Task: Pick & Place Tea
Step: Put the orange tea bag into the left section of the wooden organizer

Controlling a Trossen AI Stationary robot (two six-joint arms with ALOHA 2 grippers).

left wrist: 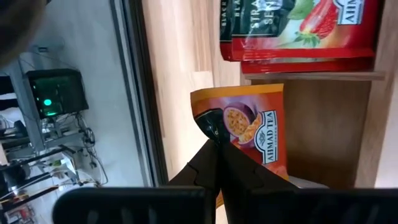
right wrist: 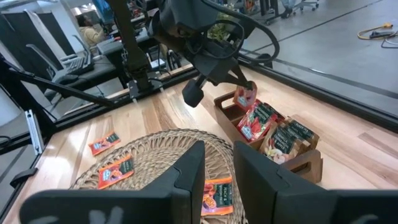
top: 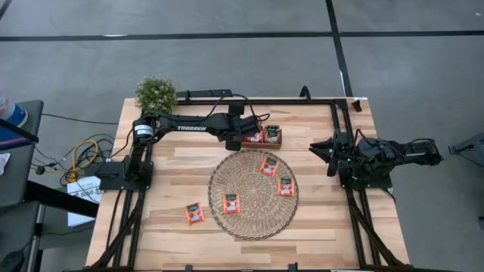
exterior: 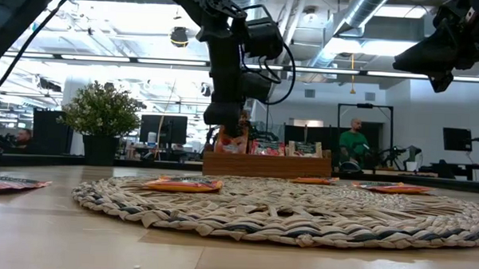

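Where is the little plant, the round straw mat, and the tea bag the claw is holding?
Plant [top: 156,93], high view, middle of its leaves.
Straw mat [top: 252,220], high view, bare weave.
Held tea bag [left wrist: 252,124], left wrist view, orange front, pinched by the left claw [left wrist: 217,140].

Both arms are matte black jointed tubes trailing looped black cables, the left arm [top: 193,127] lettered "TROSSEN" in white, each ending in two dark tapered fingers [left wrist: 217,163].

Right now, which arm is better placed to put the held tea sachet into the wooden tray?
The left. Its gripper is shut on an orange sachet right over the wooden tray. The right gripper waits open and empty at the table's right edge.
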